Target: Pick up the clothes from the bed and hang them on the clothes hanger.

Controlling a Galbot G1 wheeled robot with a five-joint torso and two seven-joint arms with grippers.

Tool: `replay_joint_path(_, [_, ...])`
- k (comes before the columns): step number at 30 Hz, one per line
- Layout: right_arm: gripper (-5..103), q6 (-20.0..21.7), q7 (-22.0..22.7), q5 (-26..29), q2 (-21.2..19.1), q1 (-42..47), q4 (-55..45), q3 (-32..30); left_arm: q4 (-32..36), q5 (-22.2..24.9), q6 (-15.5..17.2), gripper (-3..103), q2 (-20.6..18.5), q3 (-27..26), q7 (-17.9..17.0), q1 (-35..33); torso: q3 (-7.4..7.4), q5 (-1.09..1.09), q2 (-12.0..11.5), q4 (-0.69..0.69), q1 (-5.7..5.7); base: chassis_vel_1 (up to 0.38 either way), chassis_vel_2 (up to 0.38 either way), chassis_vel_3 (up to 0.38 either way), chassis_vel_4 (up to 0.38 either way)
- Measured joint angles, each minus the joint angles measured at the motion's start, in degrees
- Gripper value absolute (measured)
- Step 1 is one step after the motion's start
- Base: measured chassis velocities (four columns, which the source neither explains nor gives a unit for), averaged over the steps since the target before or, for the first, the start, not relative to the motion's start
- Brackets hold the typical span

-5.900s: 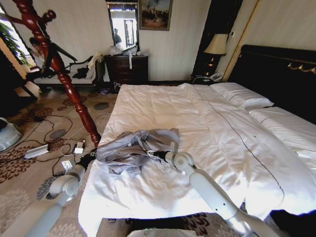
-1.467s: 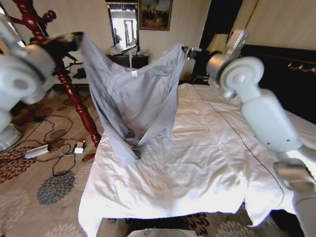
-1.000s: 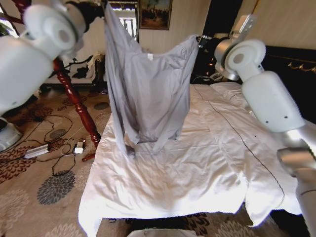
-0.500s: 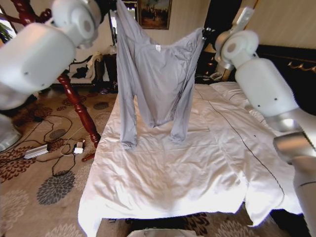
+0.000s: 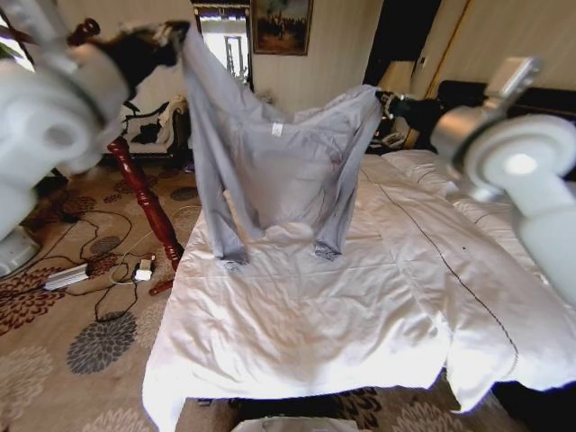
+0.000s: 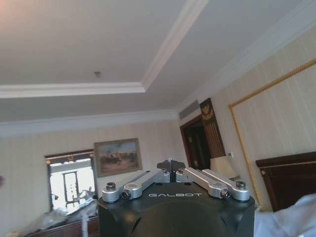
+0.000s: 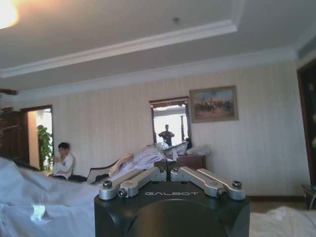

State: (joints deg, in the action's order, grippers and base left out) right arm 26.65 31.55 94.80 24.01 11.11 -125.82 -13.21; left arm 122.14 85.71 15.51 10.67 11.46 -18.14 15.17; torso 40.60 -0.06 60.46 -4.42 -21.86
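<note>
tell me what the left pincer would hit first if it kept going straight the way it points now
Probably nothing close. The left pincer, shut on the clothes, tips upward: its wrist view looks past the fingertips to open air, then the far wall by the painting. Depth is unclear, so that is a guess.

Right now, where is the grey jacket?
In the head view the jacket hangs spread above the bed, between the left gripper and right gripper, its cuffs touching the sheet.

Head camera looks forward and down over the bed (image 5: 297,315); both wrist cameras tilt up toward ceiling and walls, sharing the painting (image 7: 213,103)
</note>
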Motion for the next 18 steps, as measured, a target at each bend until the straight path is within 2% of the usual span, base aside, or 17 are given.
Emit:
replay_joint_path(1, [0, 0.5, 0.2, 1.8, -1.6, 2.5, -2.0, -3.6, 1.8, 1.9, 0.0, 0, -2.6, -2.6, 0.0, -0.8, -0.01, 0.08, 0.0, 0.01, 0.01, 0.000, 0.000, 0.000, 0.000])
replay_joint_path(2, [0, 0.5, 0.2, 1.8, -1.6, 2.5, -2.0, -3.6, 1.8, 1.9, 0.0, 0, -2.6, -2.6, 0.0, -0.8, -0.01, 0.08, 0.0, 0.01, 0.01, 0.000, 0.000, 0.000, 0.000])
replay_joint_path(5, [0, 1.9, 0.8, 8.0, -7.4, 13.6, -7.1, -18.4, 5.8, 8.5, 0.5, 0, -8.9, -10.1, -0.2, -1.4, -0.02, 0.10, 0.0, -0.09, 0.02, 0.000, 0.000, 0.000, 0.000])
replay_joint_path(6, [0, 1.9, 0.8, 8.0, -7.4, 13.6, -7.1, -18.4, 5.8, 8.5, 0.5, 0, -8.9, -10.1, -0.2, -1.4, -0.02, 0.10, 0.0, -0.09, 0.02, 0.000, 0.000, 0.000, 0.000])
replay_joint_path(8, [0, 3.0, 1.7, 12.6, -10.9, 20.8, -9.6, -30.0, 7.4, 11.4, 0.8, 0, -12.3, -12.2, -0.4, -0.6, -0.01, 0.07, 0.0, -0.06, 0.01, 0.000, 0.000, 0.000, 0.000])
replay_joint_path(11, [0, 4.5, 3.2, 16.9, -12.9, 25.2, -11.1, -38.5, 8.7, 13.5, 1.5, 0, -15.1, -13.1, -1.0, -0.4, -0.02, 0.05, 0.0, -0.05, 0.02, 0.000, 0.000, 0.000, 0.000])
replay_joint_path(14, [0, 5.3, 3.5, 17.2, -12.9, 25.7, -11.2, -39.6, 9.4, 13.7, 2.3, 0, -15.7, -12.6, -1.9, -0.5, 0.00, 0.05, 0.0, -0.03, 0.01, 0.000, 0.000, 0.000, 0.000])
replay_joint_path(18, [0, 6.0, 3.5, 14.1, -11.1, 25.8, -10.3, -37.3, 9.5, 11.4, 4.4, 0, -13.0, -11.1, -3.7, -1.5, 0.01, 0.06, 0.0, -0.05, -0.02, 0.000, 0.000, 0.000, 0.000])
